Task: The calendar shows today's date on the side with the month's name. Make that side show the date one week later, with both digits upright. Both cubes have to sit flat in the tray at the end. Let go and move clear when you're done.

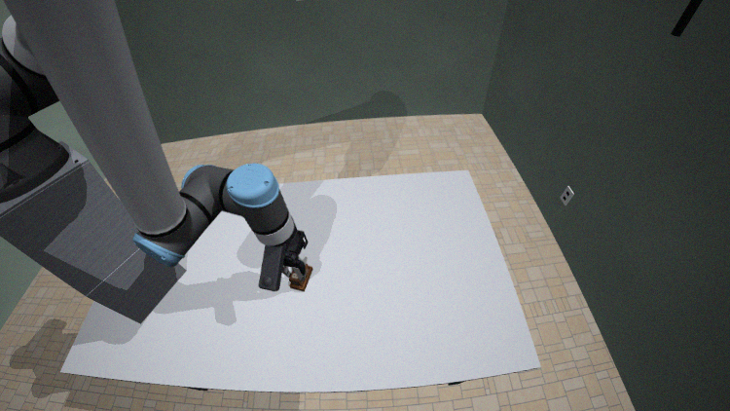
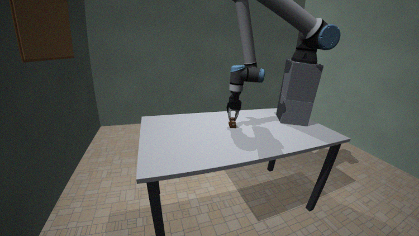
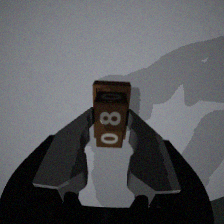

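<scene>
The small brown wooden calendar tray (image 1: 308, 280) (image 2: 232, 126) (image 3: 112, 83) stands on the white table, below and between the jaws. My gripper (image 1: 297, 274) (image 2: 233, 118) (image 3: 110, 109) points down at it, shut on a brown cube (image 3: 110, 123) whose sides touch both fingertips. The wrist view shows a white 8 turned on its side, a white 0 nearer the camera, also on its side, and a dark shaded 0 near the tray's far end. Which digit belongs to which cube is hard to tell. The month's name is not visible.
The white table (image 1: 408, 285) (image 2: 181, 146) carries the calendar. The grey robot pedestal (image 2: 298, 93) stands at one end of the table. The arm's shadow falls across the table beside the calendar. Dark green walls stand around the table.
</scene>
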Robot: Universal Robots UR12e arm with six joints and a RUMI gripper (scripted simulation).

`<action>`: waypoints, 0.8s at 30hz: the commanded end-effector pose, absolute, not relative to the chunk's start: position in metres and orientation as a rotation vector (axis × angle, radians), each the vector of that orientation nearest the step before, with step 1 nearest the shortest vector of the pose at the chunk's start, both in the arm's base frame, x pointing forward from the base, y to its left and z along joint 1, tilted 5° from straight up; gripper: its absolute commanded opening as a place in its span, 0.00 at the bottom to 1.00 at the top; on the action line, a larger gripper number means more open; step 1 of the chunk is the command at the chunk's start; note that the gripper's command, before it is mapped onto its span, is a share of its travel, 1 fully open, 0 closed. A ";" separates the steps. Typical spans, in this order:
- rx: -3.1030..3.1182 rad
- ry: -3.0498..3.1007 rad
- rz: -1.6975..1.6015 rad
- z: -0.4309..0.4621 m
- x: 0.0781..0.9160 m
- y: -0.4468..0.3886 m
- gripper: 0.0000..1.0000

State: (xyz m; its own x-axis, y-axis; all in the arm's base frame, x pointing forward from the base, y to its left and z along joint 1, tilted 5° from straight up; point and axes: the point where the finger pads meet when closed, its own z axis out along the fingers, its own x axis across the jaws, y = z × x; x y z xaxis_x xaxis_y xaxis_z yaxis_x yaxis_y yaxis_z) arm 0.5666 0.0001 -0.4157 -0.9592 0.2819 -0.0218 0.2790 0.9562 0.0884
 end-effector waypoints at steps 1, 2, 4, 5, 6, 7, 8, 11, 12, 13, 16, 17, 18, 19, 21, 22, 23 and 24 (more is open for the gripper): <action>0.439 3.075 0.132 -0.417 0.565 0.002 0.11; 0.439 3.075 0.132 -0.417 0.565 0.002 0.11; 0.439 3.074 0.132 -0.418 0.566 0.002 0.11; 0.439 3.074 0.132 -0.418 0.566 0.002 0.11; 0.439 3.074 0.132 -0.418 0.566 0.002 0.11; 0.439 3.074 0.132 -0.418 0.566 0.002 0.11; 0.439 3.073 0.132 -0.419 0.567 0.002 0.11; 0.439 3.072 0.131 -0.420 0.568 0.001 0.11; 0.438 3.072 0.131 -0.420 0.568 0.001 0.11; 0.438 3.072 0.131 -0.421 0.568 0.001 0.11; 0.439 3.072 0.131 -0.422 0.568 0.001 0.11; 0.439 3.072 0.131 -0.423 0.568 0.001 0.11; 0.439 3.072 0.131 -0.423 0.568 0.002 0.11; 0.439 3.072 0.131 -0.424 0.568 0.002 0.11; 0.439 3.072 0.131 -0.425 0.567 0.002 0.11; 0.439 3.072 0.131 -0.425 0.567 0.002 0.11; 0.439 3.072 0.131 -0.425 0.567 0.002 0.11; 0.439 3.073 0.132 -0.425 0.567 0.002 0.11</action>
State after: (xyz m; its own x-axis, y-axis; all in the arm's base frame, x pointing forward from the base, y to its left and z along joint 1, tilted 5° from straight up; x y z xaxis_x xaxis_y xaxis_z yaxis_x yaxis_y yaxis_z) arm 0.5657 0.0010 -0.4235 -0.9592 0.2820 -0.0201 0.2793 0.9561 0.0885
